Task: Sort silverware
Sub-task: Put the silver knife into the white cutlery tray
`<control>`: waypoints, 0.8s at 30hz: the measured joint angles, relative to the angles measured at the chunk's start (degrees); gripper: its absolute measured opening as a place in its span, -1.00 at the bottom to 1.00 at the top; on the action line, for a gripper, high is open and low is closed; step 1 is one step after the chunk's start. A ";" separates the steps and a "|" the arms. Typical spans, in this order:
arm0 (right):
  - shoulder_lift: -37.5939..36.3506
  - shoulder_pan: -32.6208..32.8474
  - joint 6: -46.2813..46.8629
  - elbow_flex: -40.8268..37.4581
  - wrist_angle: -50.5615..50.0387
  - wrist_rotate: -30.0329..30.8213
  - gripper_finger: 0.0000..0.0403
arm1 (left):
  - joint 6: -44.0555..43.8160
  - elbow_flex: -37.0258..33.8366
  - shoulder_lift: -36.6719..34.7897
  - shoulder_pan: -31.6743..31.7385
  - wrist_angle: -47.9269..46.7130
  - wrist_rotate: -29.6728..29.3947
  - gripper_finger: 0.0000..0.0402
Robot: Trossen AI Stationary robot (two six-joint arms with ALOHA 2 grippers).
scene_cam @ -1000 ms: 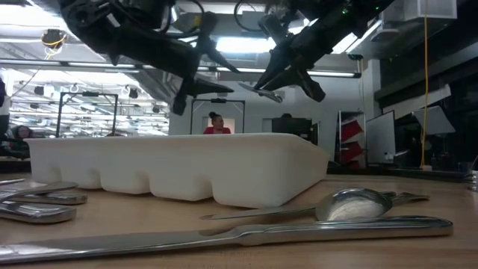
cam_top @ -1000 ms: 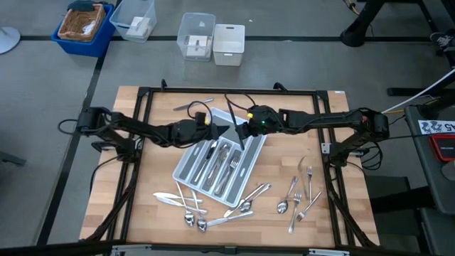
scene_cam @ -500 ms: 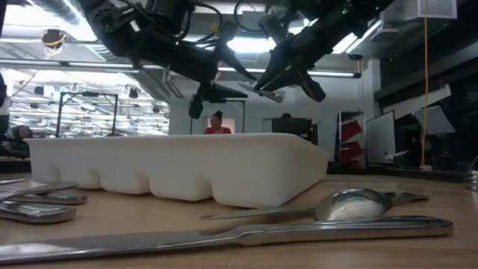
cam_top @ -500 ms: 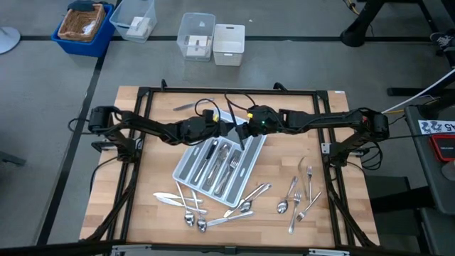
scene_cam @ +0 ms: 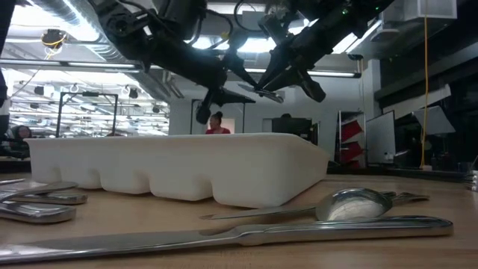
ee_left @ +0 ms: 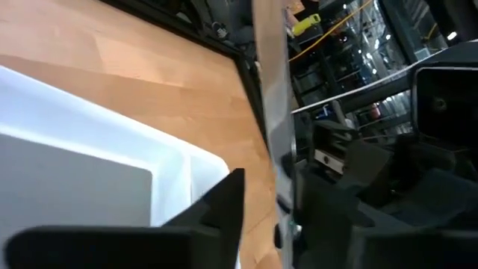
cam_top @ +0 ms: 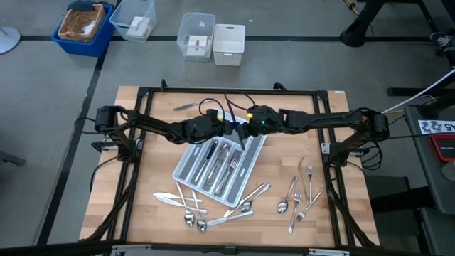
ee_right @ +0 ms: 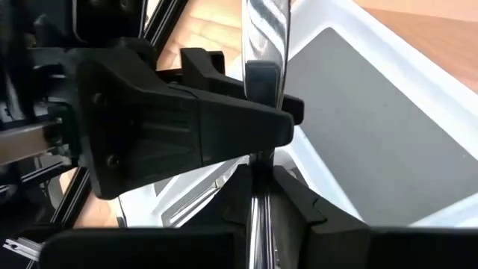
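My right gripper (cam_top: 244, 131) hangs over the far end of the light grey tray (cam_top: 186, 173), shut on a long slim piece of silverware (ee_right: 264, 30); which kind it is I cannot tell. My left gripper (ee_left: 269, 187) faces it from the table's left, open, one finger (ee_left: 224, 202) on each side of that piece (ee_left: 272, 75). The tray holds several pieces (cam_top: 222, 160). More silverware lies loose on the wood near the front edge (cam_top: 186, 206) and at the right (cam_top: 298, 195). My right gripper pinches the piece between its two fingers (ee_right: 258, 187), near its middle. The rest of the piece sticks out on both sides of the fingers, and it is lifted clear above the tray. My left gripper: a gap shows beside one finger; whether the other touches the piece I cannot tell.
One piece (cam_top: 190, 107) lies alone near the table's far edge. A black frame (cam_top: 142, 91) runs around the table. Bins (cam_top: 213, 43) stand on the floor beyond the table. In the low view a knife (scene_cam: 224, 237) and a spoon (scene_cam: 351, 203) lie close to the camera.
My left gripper has gone toward the table's right, up to my right gripper, and its fingers now stand around the held piece. My right gripper and the piece have kept still.
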 joint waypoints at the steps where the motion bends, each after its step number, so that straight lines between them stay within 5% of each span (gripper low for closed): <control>1: 0.00 0.00 -0.12 0.00 -0.01 -0.02 -0.83 | 0.01 0.02 -0.02 0.00 0.07 0.00 -0.56; 6: 0.02 -0.02 -0.42 0.00 -0.22 -0.01 -0.83 | 1.49 0.07 -0.04 -0.03 0.65 0.09 -0.93; 17: 0.02 -0.02 -2.94 0.00 -0.13 0.43 -0.83 | 3.19 -0.02 -0.33 0.08 -0.26 2.37 -0.97; 24: -0.02 -0.09 -5.19 0.02 0.00 -8.86 -0.83 | 6.03 -0.11 -3.66 1.97 -4.43 11.03 -0.98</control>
